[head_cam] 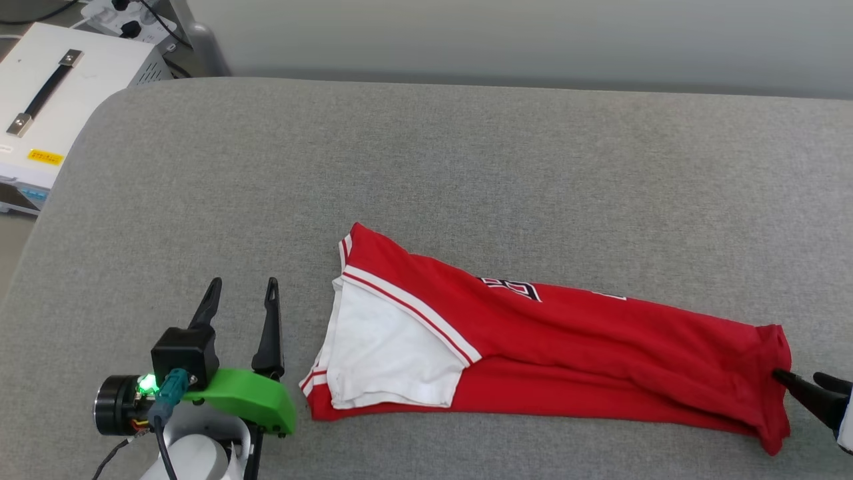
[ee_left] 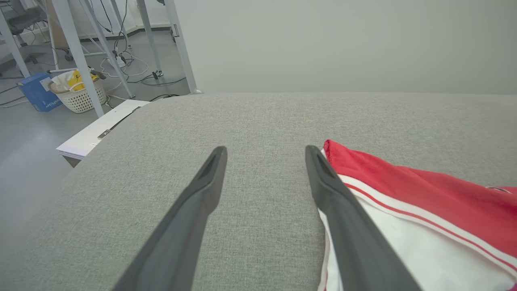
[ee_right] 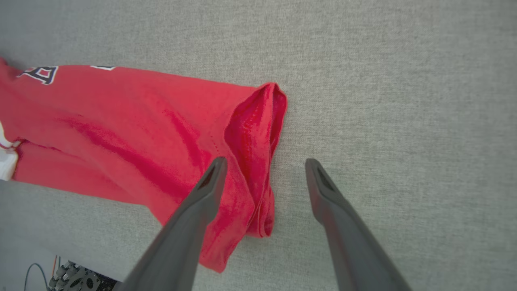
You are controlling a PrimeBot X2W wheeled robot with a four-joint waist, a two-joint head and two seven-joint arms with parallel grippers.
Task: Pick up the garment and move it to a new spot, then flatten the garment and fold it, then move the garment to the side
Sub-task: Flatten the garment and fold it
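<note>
Red jersey T-shirt (head_cam: 600,347) lies in a long, narrow band across the near part of the grey fabric-covered bench (head_cam: 426,167). Its white sleeve (head_cam: 386,353) with red-white striped trim is at the robot's left and its bunched red hem (head_cam: 773,387) at the right. A sliver of black, white-outlined print (head_cam: 513,288) shows along the far edge.

Nearest, at the lower left, the left end effector (head_cam: 243,285) stands open and empty just beside the sleeve end, its fingers pointing away over bare fabric. At the lower right the right end effector (head_cam: 800,377) is spread wide too, gripping nothing. One fingertip sits at the hem; in the right wrist view one finger hangs over the hem and the other over bare bench.

Farther off, past the bench's far-left corner, stands a white case (head_cam: 60,100) with a black handle — behind it a power strip (head_cam: 126,20) and a pale wall (head_cam: 533,33).
</note>
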